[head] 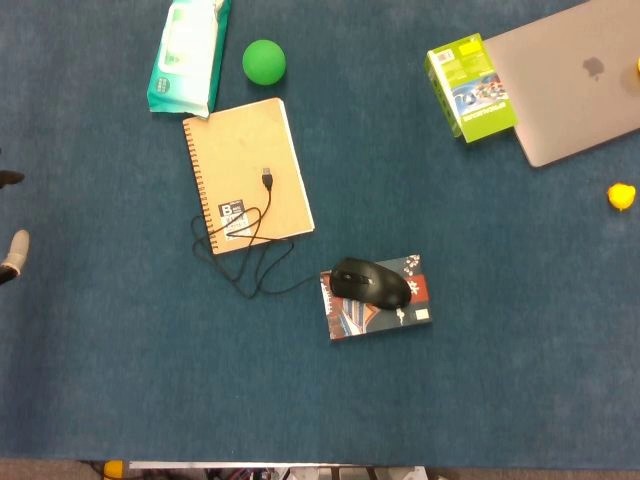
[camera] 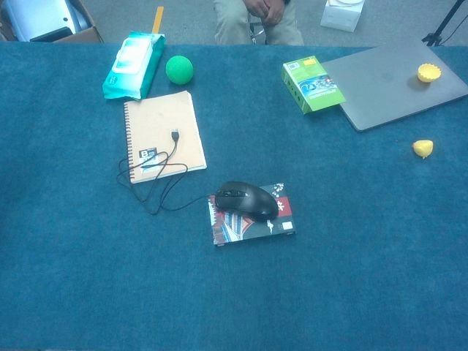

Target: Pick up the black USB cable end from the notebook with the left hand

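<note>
Black USB cable end [head: 267, 178]: small dark plug, lying flat on the tan notebook [head: 245, 150], right of the cover's middle, pointing toward the far edge of the tabletop [head: 120, 380]. Trails a thin black cable [head: 245, 262] that loops down across the notebook's near edge, spills onto the blue cloth and runs to the black mouse [head: 370, 282]. Crosses the notebook's small black-and-white label [head: 233, 212] on the way. Untouched by any hand.

Notebook spiral-bound along its left side, lying toward the far left part of the tabletop. Just beyond it, a teal wipes pack [head: 188, 55] and a green ball [head: 264, 61], near each other but apart. Mouse resting on a small patterned booklet [head: 385, 312] near the tabletop's middle.

Toward the far right corner: a closed grey laptop [head: 580, 75], with a green box [head: 470, 87] lying against its left edge. In the chest view, a small yellow piece [camera: 429, 72] sits on the laptop lid; another yellow piece [head: 621, 195] lies on the cloth near the right edge.

Left hand [head: 12, 250] barely showing at the left edge in the head view, only fingertips [head: 18, 245] visible, well apart from the notebook; cannot tell how its fingers are set. Right hand not seen in either view.
</note>
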